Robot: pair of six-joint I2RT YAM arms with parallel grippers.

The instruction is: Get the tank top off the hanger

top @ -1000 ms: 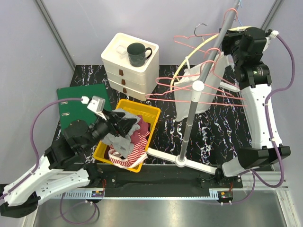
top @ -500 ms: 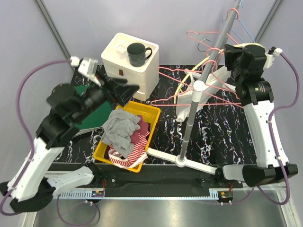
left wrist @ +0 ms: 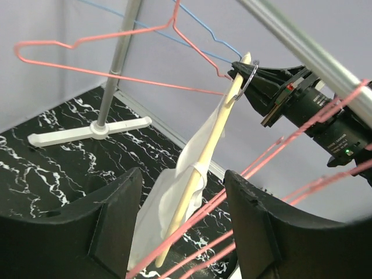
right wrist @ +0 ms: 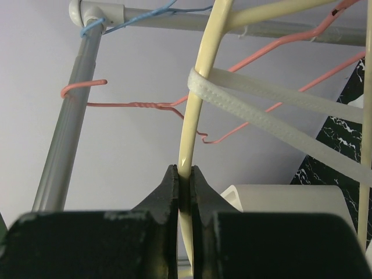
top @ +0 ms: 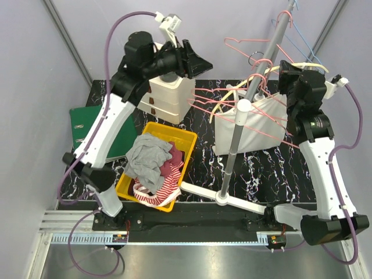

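Observation:
The white tank top (top: 256, 125) hangs on a cream hanger (top: 229, 100) beside the rack pole. My right gripper (top: 285, 72) is shut on the hanger's rim near its hook; in the right wrist view the jaws (right wrist: 185, 171) pinch the cream rim (right wrist: 197, 87), with a white strap (right wrist: 273, 96) looped over it. My left gripper (top: 203, 64) is open and empty, raised high left of the rack. In the left wrist view its fingers (left wrist: 182, 174) frame the tank top (left wrist: 174, 203) and hanger (left wrist: 215, 139) from a distance, touching neither.
The grey rack pole (top: 244, 104) carries several pink wire hangers (top: 203, 107) and a blue one. A yellow basket (top: 187, 139) of clothes sits front left. White drawers (top: 168, 96) stand under my left arm. A green folder (top: 81, 119) lies far left.
My left arm rose from the basket, leaving the grey garment there, and swung up and back toward the rack. The hanger and tank top shifted in my right gripper.

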